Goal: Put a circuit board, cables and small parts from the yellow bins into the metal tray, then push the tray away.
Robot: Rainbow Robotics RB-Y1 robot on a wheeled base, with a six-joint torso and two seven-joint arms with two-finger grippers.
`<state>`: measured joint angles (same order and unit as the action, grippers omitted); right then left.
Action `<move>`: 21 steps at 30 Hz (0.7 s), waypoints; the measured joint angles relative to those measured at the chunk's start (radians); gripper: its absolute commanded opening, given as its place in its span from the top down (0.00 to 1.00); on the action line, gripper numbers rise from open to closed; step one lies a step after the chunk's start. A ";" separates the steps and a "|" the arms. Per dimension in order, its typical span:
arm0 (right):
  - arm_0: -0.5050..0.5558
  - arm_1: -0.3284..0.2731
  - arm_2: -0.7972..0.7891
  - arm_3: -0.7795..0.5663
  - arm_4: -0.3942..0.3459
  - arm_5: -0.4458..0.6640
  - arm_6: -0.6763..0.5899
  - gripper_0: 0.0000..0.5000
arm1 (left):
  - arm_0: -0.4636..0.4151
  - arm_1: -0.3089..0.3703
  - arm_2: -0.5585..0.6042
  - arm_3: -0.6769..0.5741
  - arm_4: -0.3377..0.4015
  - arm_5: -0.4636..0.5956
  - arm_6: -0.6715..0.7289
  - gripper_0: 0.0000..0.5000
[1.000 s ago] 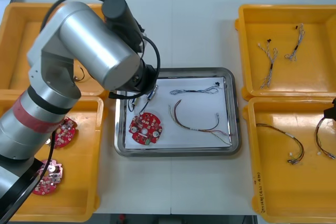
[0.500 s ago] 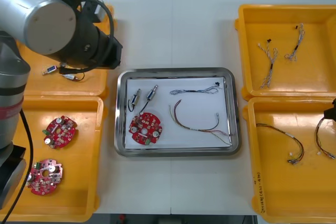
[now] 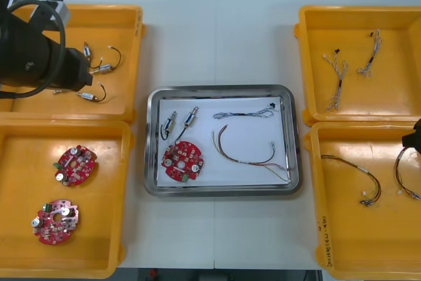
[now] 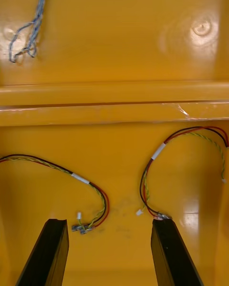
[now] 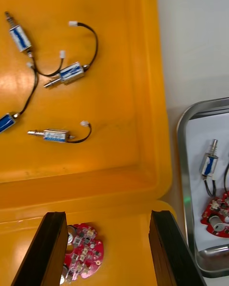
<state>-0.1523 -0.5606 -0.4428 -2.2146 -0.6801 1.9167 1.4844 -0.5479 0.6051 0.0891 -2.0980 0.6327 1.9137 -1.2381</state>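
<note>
The metal tray (image 3: 223,89) looks loaded; with left gripper (image 5: 107,215) and right gripper (image 4: 109,222) both spread and empty, we should next push it away.

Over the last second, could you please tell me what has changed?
The left gripper, fingers open, left two small metal parts in the tray and drew back to the far left bin. The circuit board, cables and right gripper, over the near right bin, stayed put.
</note>
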 measured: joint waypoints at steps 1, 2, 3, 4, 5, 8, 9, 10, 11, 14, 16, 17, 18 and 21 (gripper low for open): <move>0.000 -0.001 0.003 -0.011 -0.022 0.000 0.000 0.00 | 0.011 0.009 0.013 0.000 0.003 0.000 0.000 0.00; 0.000 -0.004 0.009 -0.023 -0.046 0.000 0.000 0.00 | 0.023 0.018 0.025 0.000 0.005 0.000 0.000 0.00; 0.000 -0.007 0.016 -0.034 -0.064 0.000 0.000 0.00 | 0.035 0.025 0.036 0.000 0.007 0.000 0.000 0.00; 0.000 -0.012 0.026 -0.043 -0.073 0.000 0.000 0.00 | 0.047 0.032 0.047 0.000 0.008 0.000 0.000 0.00; 0.000 -0.017 0.036 -0.049 -0.080 0.000 0.000 0.00 | 0.057 0.038 0.056 0.000 0.008 0.000 0.000 0.00; -0.002 -0.041 0.077 -0.067 -0.122 0.000 -0.001 0.00 | 0.096 0.055 0.087 0.000 0.011 0.000 -0.001 0.00; -0.005 -0.049 0.091 -0.070 -0.139 0.000 -0.001 0.00 | 0.109 0.059 0.097 0.000 0.013 0.000 -0.001 0.00; -0.008 -0.055 0.104 -0.072 -0.152 0.000 -0.001 0.00 | 0.122 0.063 0.107 -0.001 0.016 0.000 -0.001 0.00; -0.014 -0.059 0.116 -0.073 -0.162 0.000 -0.001 0.00 | 0.134 0.068 0.116 -0.001 0.019 0.000 -0.001 0.00; -0.040 -0.063 0.148 -0.073 -0.191 0.000 -0.001 0.00 | 0.166 0.078 0.132 -0.001 0.026 0.000 -0.001 0.00; -0.061 -0.063 0.170 -0.074 -0.201 0.000 -0.002 0.00 | 0.182 0.082 0.140 -0.001 0.031 0.000 -0.001 0.00; -0.072 -0.063 0.184 -0.074 -0.203 0.000 -0.002 0.00 | 0.189 0.083 0.144 -0.001 0.034 0.000 -0.001 0.00; -0.086 -0.063 0.200 -0.074 -0.204 0.000 -0.002 0.00 | 0.197 0.084 0.150 -0.001 0.038 0.000 -0.001 0.00; -0.130 -0.063 0.256 -0.074 -0.206 0.000 -0.002 0.00 | 0.216 0.084 0.169 -0.001 0.056 0.000 -0.001 0.00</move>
<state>-0.2824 -0.6234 -0.1869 -2.2884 -0.8859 1.9167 1.4824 -0.3322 0.6891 0.2584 -2.0989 0.6891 1.9138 -1.2392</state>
